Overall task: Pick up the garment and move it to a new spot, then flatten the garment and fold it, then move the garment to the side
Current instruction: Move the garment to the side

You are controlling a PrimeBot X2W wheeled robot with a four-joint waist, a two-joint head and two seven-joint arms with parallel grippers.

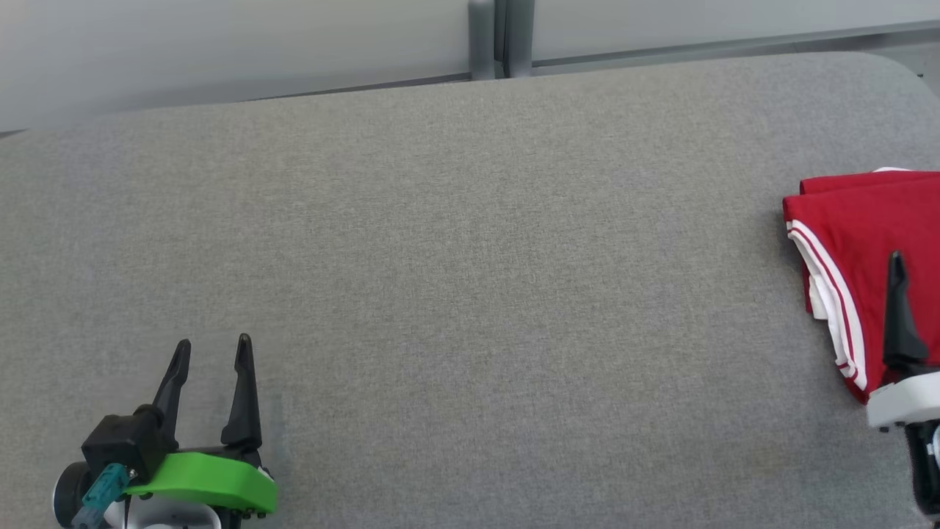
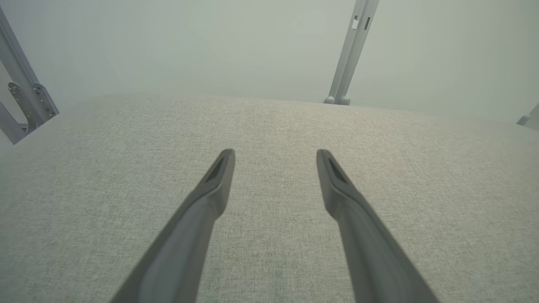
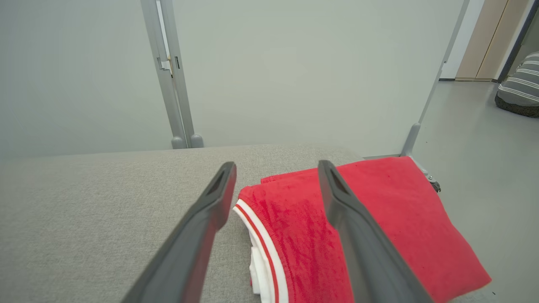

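Right wrist view: folded red garment point(image 3: 412, 219) just below the wide-open, empty right gripper point(image 3: 276, 166).

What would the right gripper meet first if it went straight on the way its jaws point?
Probably the folded red garment, lying just ahead under the open jaws; height is unclear, so it might pass above it.

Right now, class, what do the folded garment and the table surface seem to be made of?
Garment: probably soft knit cloth, matte red with white striped trim; it lies in limp folds. Table surface: apparently grey woven fabric covering, matte; fine weave grain shows.
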